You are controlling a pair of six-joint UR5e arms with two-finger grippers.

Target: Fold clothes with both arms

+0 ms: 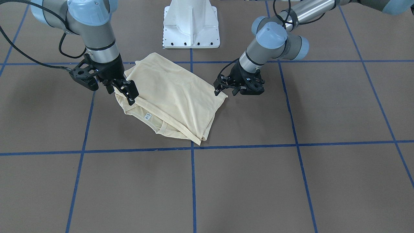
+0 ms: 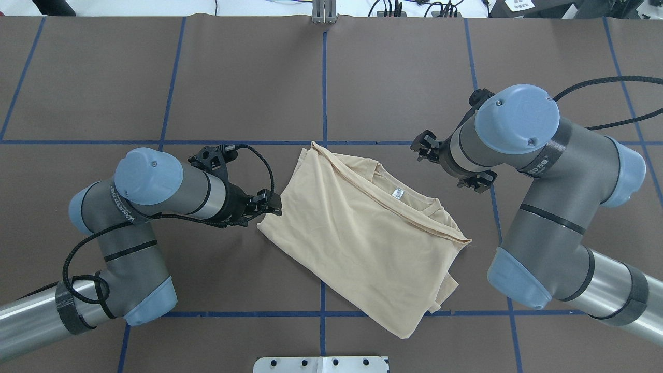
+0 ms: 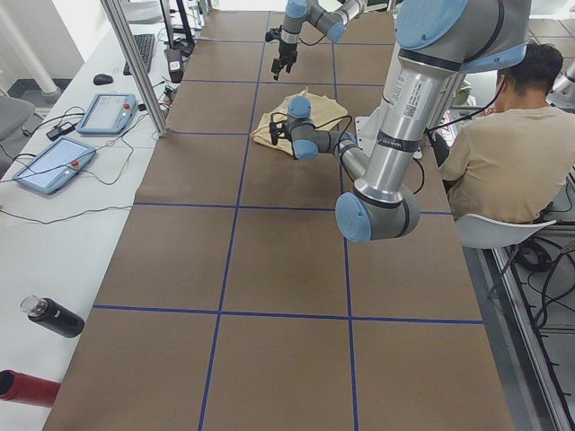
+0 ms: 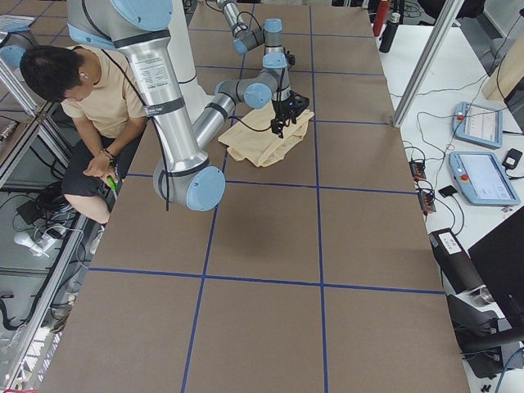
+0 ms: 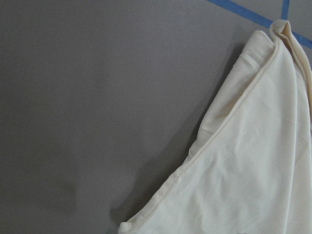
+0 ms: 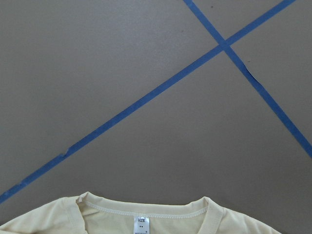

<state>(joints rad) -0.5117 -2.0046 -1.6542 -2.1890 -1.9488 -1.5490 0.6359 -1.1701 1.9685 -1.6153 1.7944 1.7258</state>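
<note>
Folded shirt (image 1: pixel 174 94) on the table (image 1: pixel 258 181), in front of the robot's white base (image 1: pixel 190 26) and astride the centre tape line (image 1: pixel 193 181). It lies as a skewed, several-layered rectangle, plain side up, with the collar and its white label (image 1: pixel 147 116) exposed along the edge away from the robot. Left gripper (image 1: pixel 224 93): low, just beside the shirt's left corner, fingers apart and holding nothing; whether a tip touches the cloth cannot be told. Right gripper (image 1: pixel 132 97): above the opposite end, near the collar, fingers wide open and also holding nothing. The left wrist view shows a hemmed corner lying on the table; the right wrist view shows the collar and label at its lower edge, with crossing tape beyond.
</note>
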